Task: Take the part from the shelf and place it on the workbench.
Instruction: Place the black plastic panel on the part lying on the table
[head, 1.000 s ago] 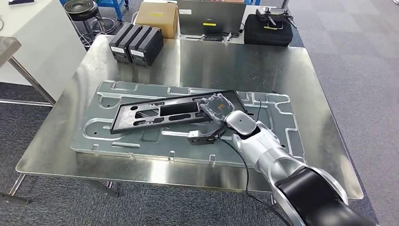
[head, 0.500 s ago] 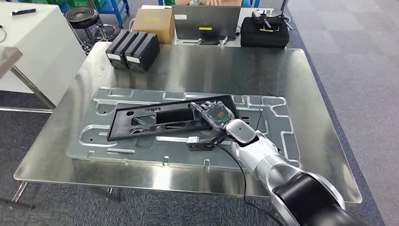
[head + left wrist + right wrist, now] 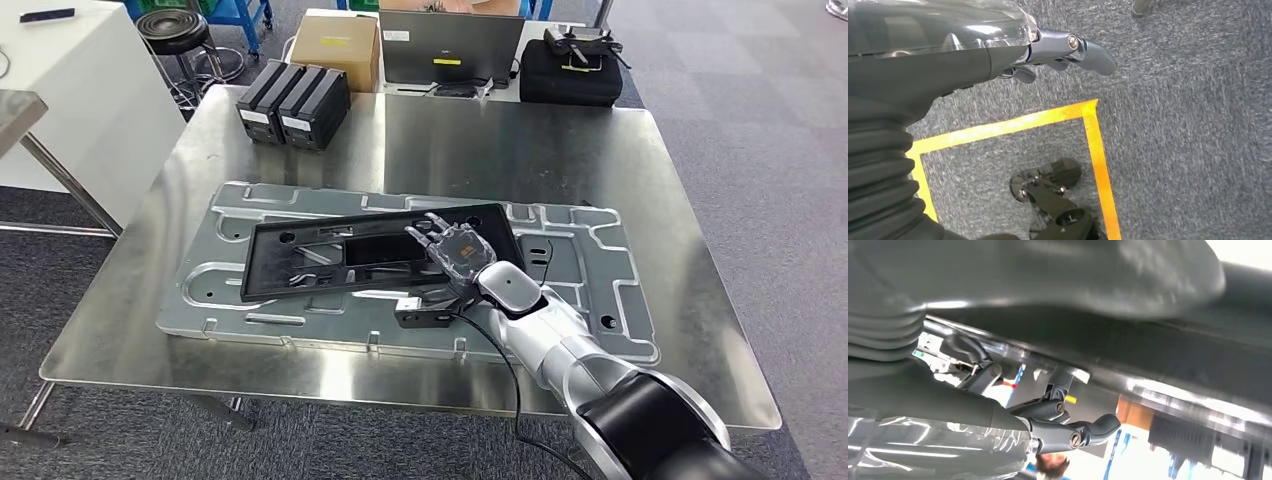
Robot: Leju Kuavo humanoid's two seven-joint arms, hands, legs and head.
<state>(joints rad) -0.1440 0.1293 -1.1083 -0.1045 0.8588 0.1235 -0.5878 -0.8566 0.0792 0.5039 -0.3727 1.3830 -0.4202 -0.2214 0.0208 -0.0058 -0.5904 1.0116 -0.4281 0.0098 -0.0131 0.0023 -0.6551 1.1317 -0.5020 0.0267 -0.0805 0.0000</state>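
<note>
The part, a long black plastic frame with cut-outs, lies flat on a stamped metal panel on the steel workbench. My right hand is over the frame's right end with its fingers spread apart and nothing between them. In the right wrist view the right hand has its dark fingers stretched out beside the frame's dark edge. My left hand hangs over grey carpet, holding nothing, fingers loosely apart.
Two black boxes stand at the bench's far left corner. Behind the bench are a cardboard box, a grey laptop and a black bag. A white table and a stool are at the left. Yellow tape marks the floor.
My right hand's fingers have spread apart and drawn back a little from the frame's right end. The whole picture has shifted slightly, so the camera has moved.
</note>
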